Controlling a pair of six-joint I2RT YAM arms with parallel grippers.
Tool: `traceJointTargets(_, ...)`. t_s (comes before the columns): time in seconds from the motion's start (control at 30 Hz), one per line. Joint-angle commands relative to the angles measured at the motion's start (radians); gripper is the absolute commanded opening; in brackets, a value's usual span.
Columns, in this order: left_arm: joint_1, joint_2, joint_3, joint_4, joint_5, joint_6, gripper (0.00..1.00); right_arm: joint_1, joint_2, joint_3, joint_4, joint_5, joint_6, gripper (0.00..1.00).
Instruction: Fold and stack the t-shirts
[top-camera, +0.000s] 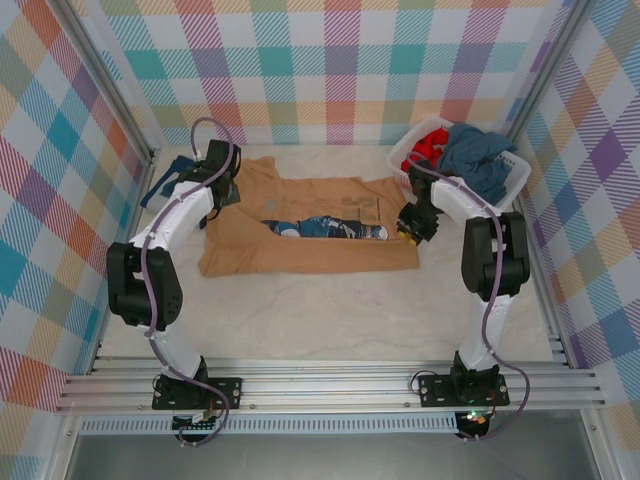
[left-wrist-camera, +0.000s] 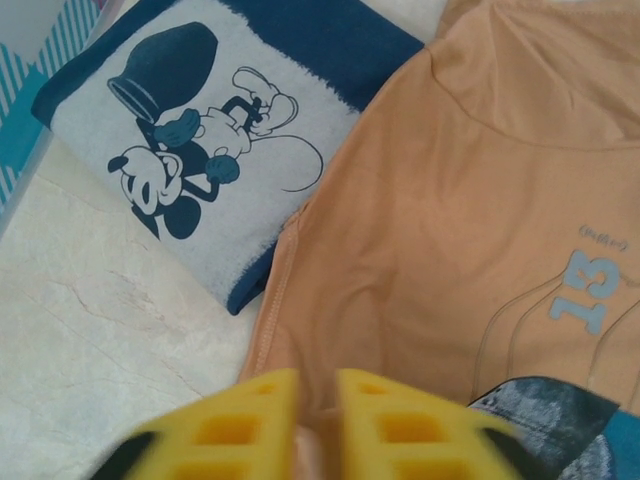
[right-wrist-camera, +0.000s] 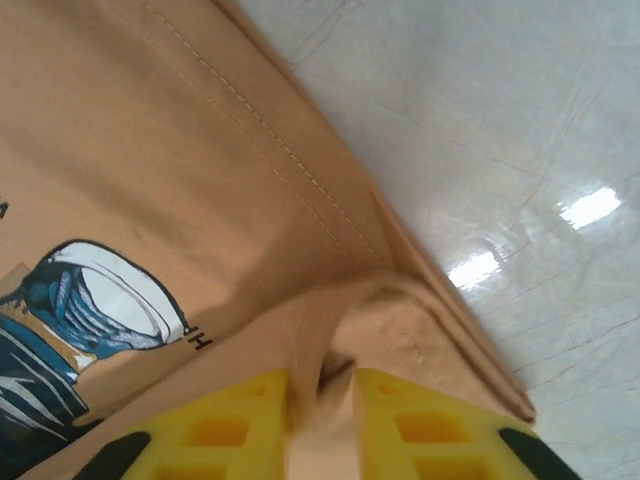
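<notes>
The tan t-shirt (top-camera: 310, 250) lies spread on the table, its near long edge folded over so the dark blue-and-white print (top-camera: 325, 228) shows only in part. My left gripper (top-camera: 222, 190) is raised over its left end. In the left wrist view the gripper (left-wrist-camera: 317, 420) has its yellow fingers a little apart with nothing between them. My right gripper (top-camera: 408, 225) is at the shirt's right end; its fingers (right-wrist-camera: 320, 420) stand slightly parted around a slack fold of tan t-shirt (right-wrist-camera: 200, 150). A folded navy t-shirt (left-wrist-camera: 200, 150) with a white graphic lies beside the left gripper.
A white slatted basket (top-camera: 515, 165) at the back right holds a red t-shirt (top-camera: 425, 150) and a grey-blue t-shirt (top-camera: 475, 160). Bare marbled table (top-camera: 320, 320) runs between the tan shirt and the arm bases. Checked walls close in the sides and back.
</notes>
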Motion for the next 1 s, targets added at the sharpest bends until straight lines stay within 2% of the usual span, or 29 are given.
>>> traceJointTargets(0.0,0.02,0.031,0.077,-0.105,-0.005,-0.041,0.55,-0.007,-0.013,0.034,-0.007,-0.014,-0.04,0.38)
traceJointTargets(0.1,0.041,0.005,0.089,-0.152,0.035,-0.081,0.7,-0.009,-0.081,0.012,-0.01,0.019,-0.057,0.5)
traceJointTargets(0.23,0.113,-0.063,0.035,-0.208,0.135,-0.182,0.74,-0.028,-0.174,-0.077,-0.014,0.036,-0.051,0.56)
traceJointTargets(0.4,0.165,-0.177,-0.182,-0.22,0.268,-0.264,0.67,-0.051,-0.275,-0.28,0.065,-0.009,-0.051,0.6)
traceJointTargets(0.5,0.188,-0.211,-0.317,-0.215,0.323,-0.283,0.62,-0.056,-0.276,-0.356,0.142,-0.093,-0.079,0.57)
traceJointTargets(0.6,0.248,-0.22,-0.425,-0.169,0.395,-0.298,0.58,-0.058,-0.258,-0.387,0.184,-0.149,-0.092,0.54)
traceJointTargets(0.7,0.291,-0.204,-0.485,-0.121,0.421,-0.276,0.57,-0.06,-0.244,-0.408,0.206,-0.161,-0.088,0.53)
traceJointTargets(0.83,0.301,-0.171,-0.512,-0.097,0.424,-0.249,0.56,-0.073,-0.223,-0.423,0.208,-0.158,-0.089,0.53)
traceJointTargets(0.97,0.302,-0.155,-0.556,0.031,0.481,-0.247,0.56,-0.084,-0.214,-0.438,0.232,-0.175,-0.099,0.52)
